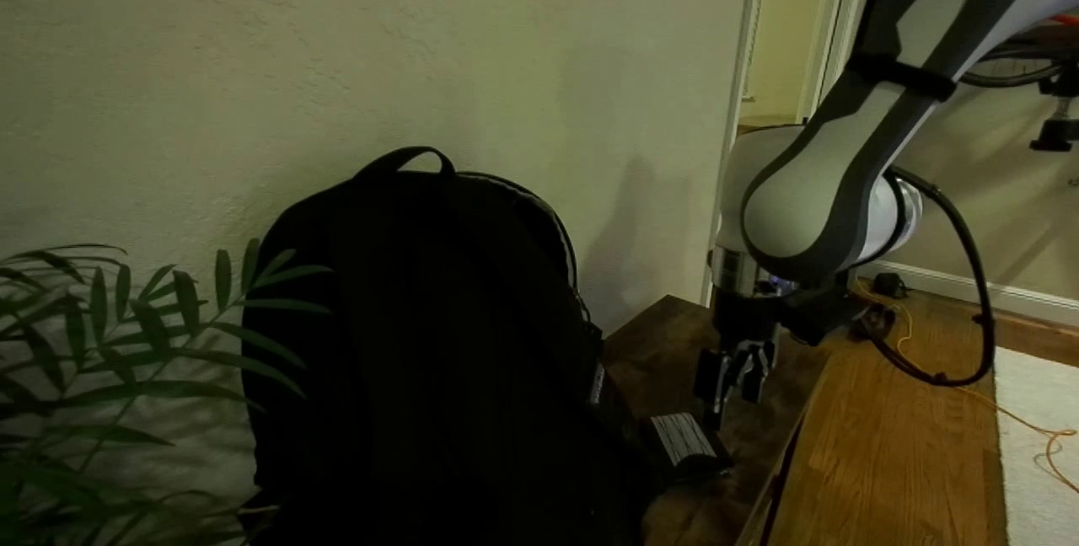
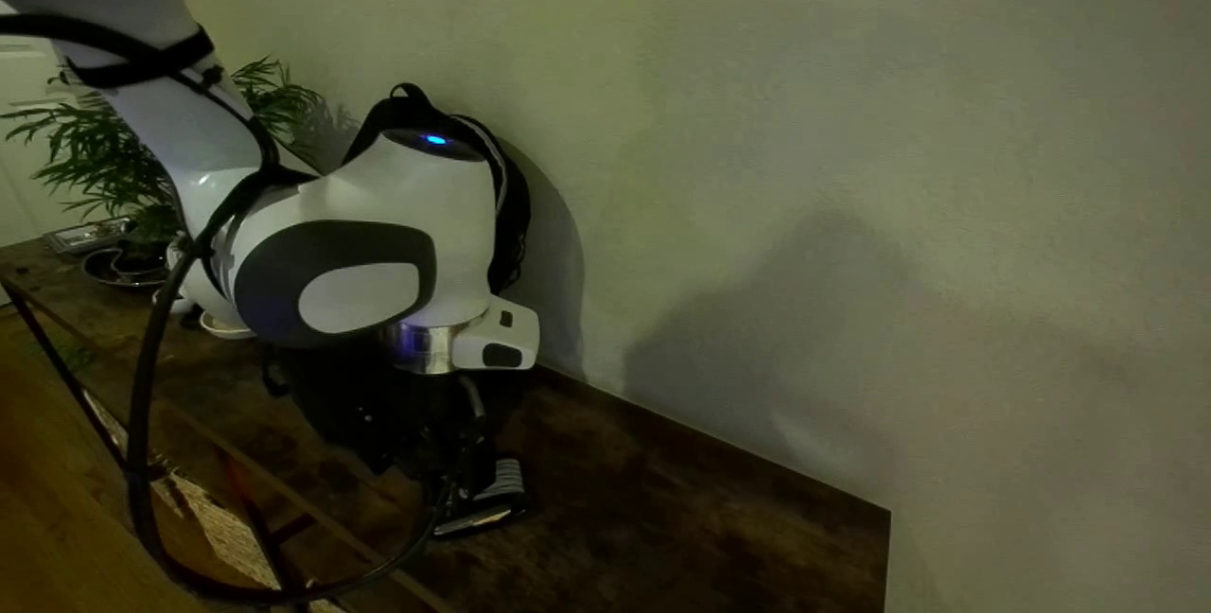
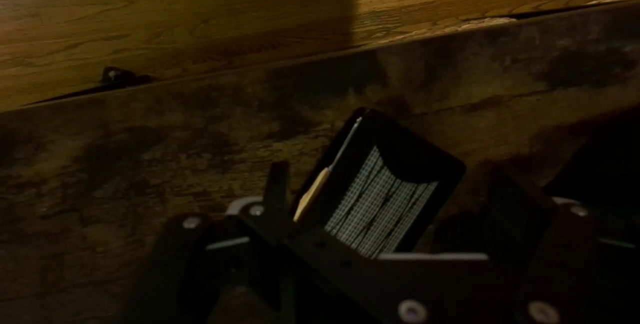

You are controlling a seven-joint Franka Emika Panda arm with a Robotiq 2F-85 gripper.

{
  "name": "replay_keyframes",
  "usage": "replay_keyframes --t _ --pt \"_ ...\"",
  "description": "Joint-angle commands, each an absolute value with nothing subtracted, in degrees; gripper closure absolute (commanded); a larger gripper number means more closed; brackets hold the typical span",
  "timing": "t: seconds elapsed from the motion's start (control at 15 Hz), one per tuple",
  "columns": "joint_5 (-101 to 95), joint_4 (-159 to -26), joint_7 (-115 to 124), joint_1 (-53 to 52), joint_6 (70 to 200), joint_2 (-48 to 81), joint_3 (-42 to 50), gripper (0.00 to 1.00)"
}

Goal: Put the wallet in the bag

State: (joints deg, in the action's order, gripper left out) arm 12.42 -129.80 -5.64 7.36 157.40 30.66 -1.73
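Note:
The wallet (image 3: 385,199), dark with a lighter grey striped face, lies flat on the brown table. In an exterior view the wallet (image 1: 683,438) rests close beside the foot of the bag; the wallet (image 2: 506,481) is also partly visible past the arm. A big black backpack, the bag (image 1: 447,344), stands upright against the wall with its loop handle on top. My gripper (image 1: 732,409) points down over the wallet's edge. Seen from the wrist, the gripper (image 3: 396,176) is open, its fingers apart on either side of the wallet, its linkage hiding the wallet's near end. Nothing is held.
A leafy plant (image 1: 160,344) is beside the bag, and small dishes (image 2: 227,324) sit farther along the table (image 2: 662,499). The wall (image 2: 757,168) runs along the table's back. In the wrist view the table's edge drops to a wooden floor (image 3: 200,14).

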Motion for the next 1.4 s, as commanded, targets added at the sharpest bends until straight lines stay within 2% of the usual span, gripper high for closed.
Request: replay_keyframes --t 0.0,0.27,0.93,1.33 --pt "11.8 -129.7 -5.2 7.8 157.3 30.7 -2.1 0.00" --pt "11.8 -129.7 -5.2 7.9 157.3 30.7 -2.1 0.00" --pt "12.1 -120.8 3.2 5.8 165.8 42.6 1.6 0.00" --pt "14.1 -114.6 11.5 5.5 165.6 48.5 2.8 0.00"
